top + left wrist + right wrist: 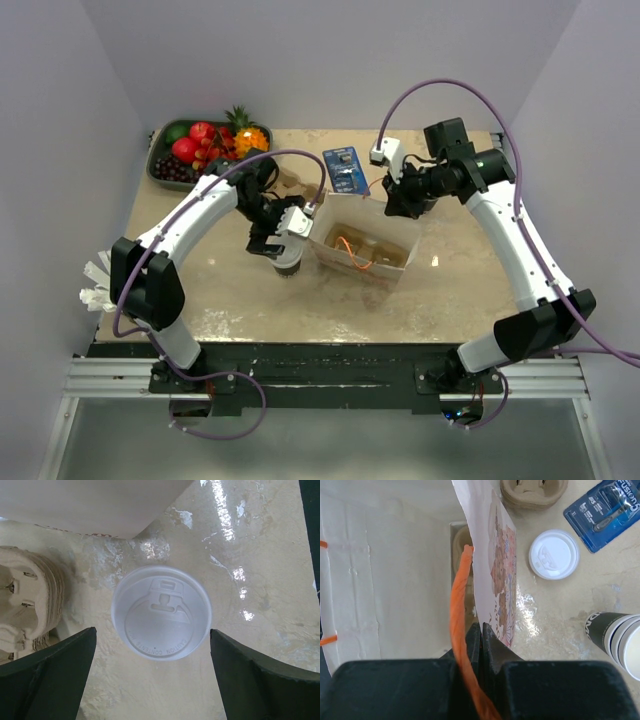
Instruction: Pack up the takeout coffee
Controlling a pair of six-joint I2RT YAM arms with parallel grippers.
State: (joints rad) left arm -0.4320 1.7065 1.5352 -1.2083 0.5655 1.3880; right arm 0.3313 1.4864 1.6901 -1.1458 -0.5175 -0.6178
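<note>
Top view
Coffee cup: upright on the table, just left of the paper bag's near-left corner, mostly hidden under the left jaws.
Left jaws: hang over the cup at the end of the left arm.
Right jaws: at the bag's far-right rim, at the end of the right arm.
Far side: bowl of fruit at the far left, blue razor pack behind the bag.

Left wrist view
Lid: round, white, seen from above, centred between the jaws.
Left jaws: spread wide, one dark finger on each side of the lid, neither touching it.
Neighbours: cup carrier at the left edge, bag wall along the top.

Right wrist view
Right jaws: pressed together, pinching the bag's top edge; the orange handle runs past them.
Outside the bag: a loose white lid, the carrier, the razor pack and a stack of lidless cups.
</note>
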